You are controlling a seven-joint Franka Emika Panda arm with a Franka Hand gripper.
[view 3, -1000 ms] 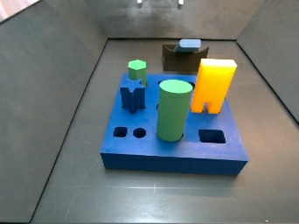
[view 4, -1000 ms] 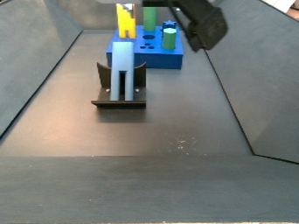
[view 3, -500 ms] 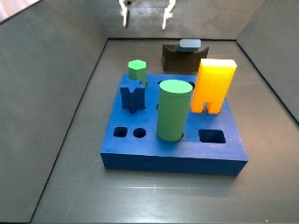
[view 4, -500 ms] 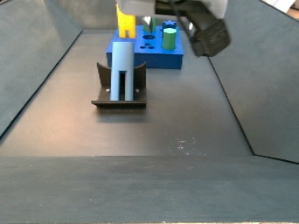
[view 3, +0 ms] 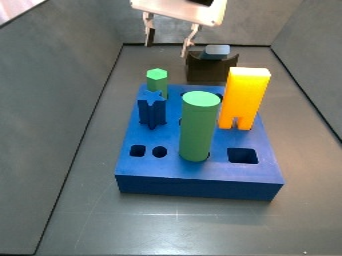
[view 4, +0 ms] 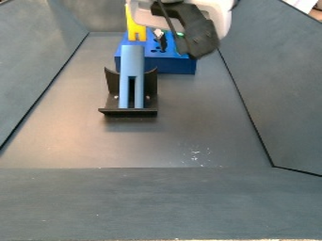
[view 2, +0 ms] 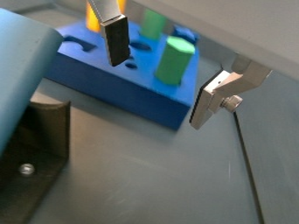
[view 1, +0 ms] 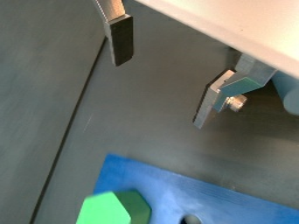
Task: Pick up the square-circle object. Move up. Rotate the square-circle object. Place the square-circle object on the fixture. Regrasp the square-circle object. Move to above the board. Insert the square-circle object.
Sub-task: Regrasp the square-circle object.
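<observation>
The square-circle object [view 4: 130, 73], a slender pale grey-blue peg, leans at a slant in the dark fixture [view 4: 128, 102]. In a side view only its top [view 3: 217, 50] shows above the fixture [view 3: 205, 68], behind the blue board [view 3: 201, 165]. My gripper [view 3: 168, 44] hangs open above the board's far edge, just beside the fixture. In both wrist views its fingers are wide apart with nothing between them [view 1: 163, 74] [view 2: 163, 70]. The peg [view 2: 21, 52] and fixture [view 2: 33, 144] lie off to one side of the fingers.
On the board stand a tall green cylinder [view 3: 198, 125], an orange-yellow block [view 3: 245, 97], a small green hexagonal peg [view 3: 156, 78] and a dark-blue star peg [view 3: 151, 108]. Dark sloping walls [view 3: 80, 110] enclose the floor.
The gripper has come down from the top edge into full view in a side view, closer to the fixture and the board. The peg and the pieces on the board have not moved.
</observation>
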